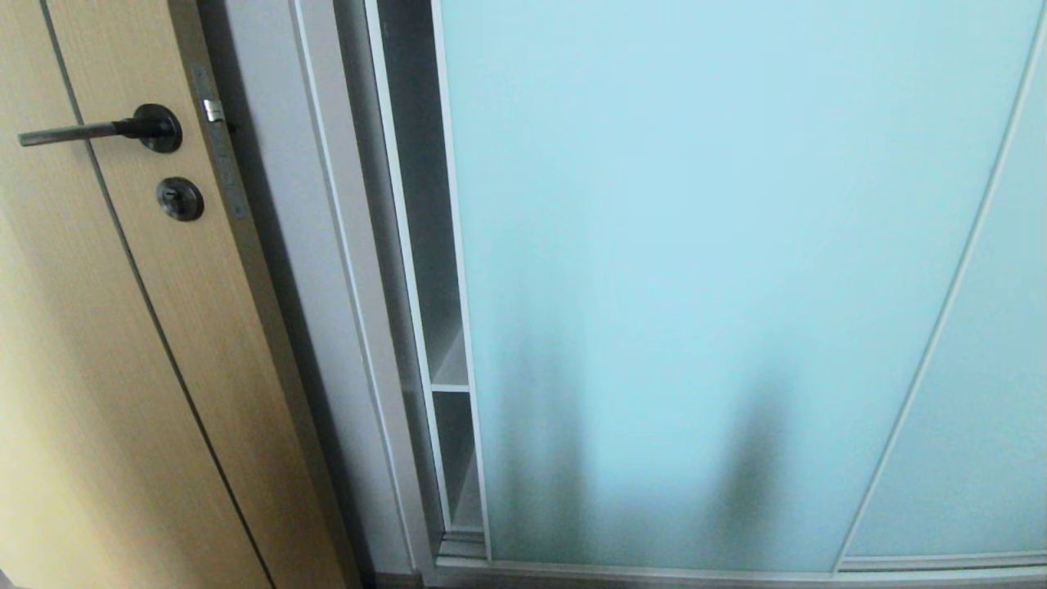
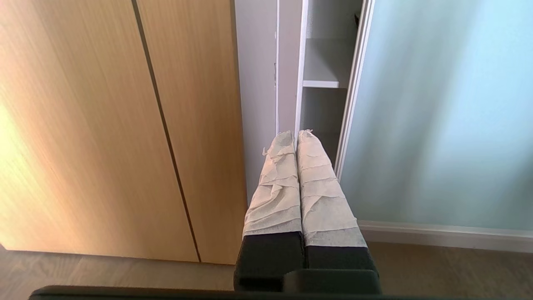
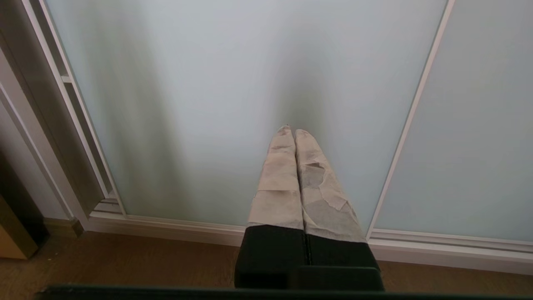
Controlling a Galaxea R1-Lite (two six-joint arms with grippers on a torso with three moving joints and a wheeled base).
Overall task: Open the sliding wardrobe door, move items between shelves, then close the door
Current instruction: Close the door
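The sliding wardrobe door (image 1: 695, 270), frosted pale aqua glass in a slim silver-white frame, fills most of the head view and leaves a narrow gap at its left edge. Through the gap a white shelf (image 1: 450, 386) shows; the same shelf (image 2: 320, 83) shows in the left wrist view. The items are hidden. My left gripper (image 2: 296, 134) is shut with nothing in it and points at the gap beside the door (image 2: 441, 108). My right gripper (image 3: 290, 131) is shut and empty, facing the lower door glass (image 3: 250, 91). Neither arm appears in the head view.
A tan wooden door (image 1: 106, 343) with a dark lever handle (image 1: 98, 131) stands left of the wardrobe, past a grey frame post (image 1: 278, 204). A second glass panel (image 1: 981, 393) overlaps at the right. Wood floor (image 3: 125, 266) runs below the bottom track (image 3: 175, 227).
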